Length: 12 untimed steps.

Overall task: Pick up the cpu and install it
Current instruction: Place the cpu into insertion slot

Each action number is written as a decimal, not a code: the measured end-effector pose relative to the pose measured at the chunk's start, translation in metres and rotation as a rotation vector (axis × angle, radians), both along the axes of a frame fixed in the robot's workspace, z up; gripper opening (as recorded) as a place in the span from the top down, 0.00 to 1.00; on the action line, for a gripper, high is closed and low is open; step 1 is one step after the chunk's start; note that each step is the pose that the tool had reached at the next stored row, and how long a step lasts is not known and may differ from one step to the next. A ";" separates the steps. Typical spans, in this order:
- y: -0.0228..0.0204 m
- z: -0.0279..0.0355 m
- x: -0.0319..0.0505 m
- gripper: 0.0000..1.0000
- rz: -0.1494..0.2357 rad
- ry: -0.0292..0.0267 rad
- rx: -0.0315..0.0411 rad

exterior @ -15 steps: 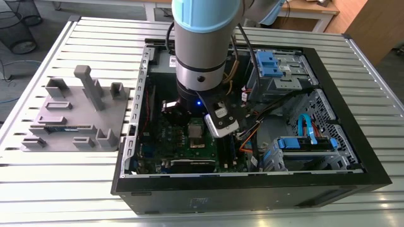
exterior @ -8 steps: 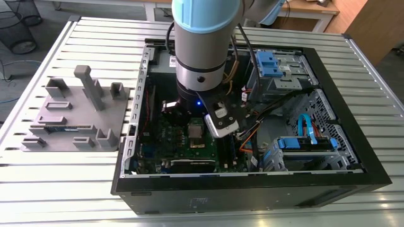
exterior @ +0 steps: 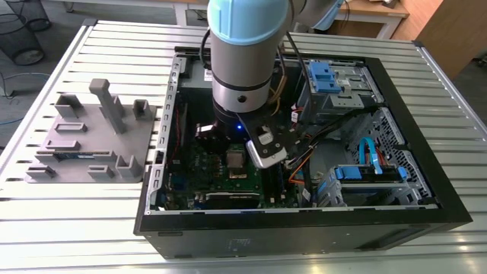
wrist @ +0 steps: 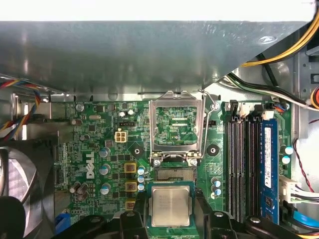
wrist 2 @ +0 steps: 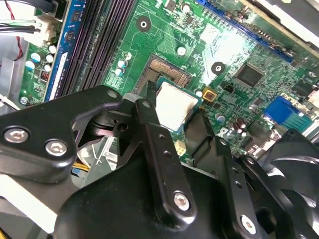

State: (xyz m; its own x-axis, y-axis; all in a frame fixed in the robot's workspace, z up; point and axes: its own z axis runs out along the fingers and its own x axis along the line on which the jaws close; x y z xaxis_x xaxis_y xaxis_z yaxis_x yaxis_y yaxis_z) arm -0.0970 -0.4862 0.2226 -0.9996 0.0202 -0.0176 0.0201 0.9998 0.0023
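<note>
The cpu (wrist 2: 175,103) is a small square chip with a silvery top on a green edge. My gripper (wrist 2: 174,113) is shut on it, one black finger (wrist 2: 147,110) on each side. In the first wrist view the cpu (wrist: 170,205) hangs just short of the open socket (wrist: 174,174), partly overlapping the socket's near edge. The socket's metal load plate (wrist: 177,128) stands flipped up. My gripper (wrist: 170,220) sits low over the green motherboard (wrist: 94,149). In the exterior view the arm (exterior: 242,85) reaches down into the open computer case (exterior: 426,171).
A grey metal box (wrist: 149,55) stands close behind the socket. Memory slots (wrist: 241,164) with a blue stick (wrist: 269,167) run beside it, and a black fan (wrist: 20,174) lies on the other side. Cables (wrist: 294,45) hang nearby. A grey holder tray (exterior: 91,137) sits at the exterior view's left.
</note>
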 end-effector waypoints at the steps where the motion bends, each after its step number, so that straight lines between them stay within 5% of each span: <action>1: 0.0000 -0.0009 0.0000 0.53 0.000 0.0000 0.0000; 12: 0.0000 -0.0100 0.0023 0.53 0.000 0.0000 -0.0001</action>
State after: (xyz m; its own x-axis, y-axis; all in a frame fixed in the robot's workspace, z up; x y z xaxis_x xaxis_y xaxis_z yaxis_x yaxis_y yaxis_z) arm -0.0948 -0.4862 0.2126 -0.9996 0.0200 -0.0176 0.0200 0.9998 0.0022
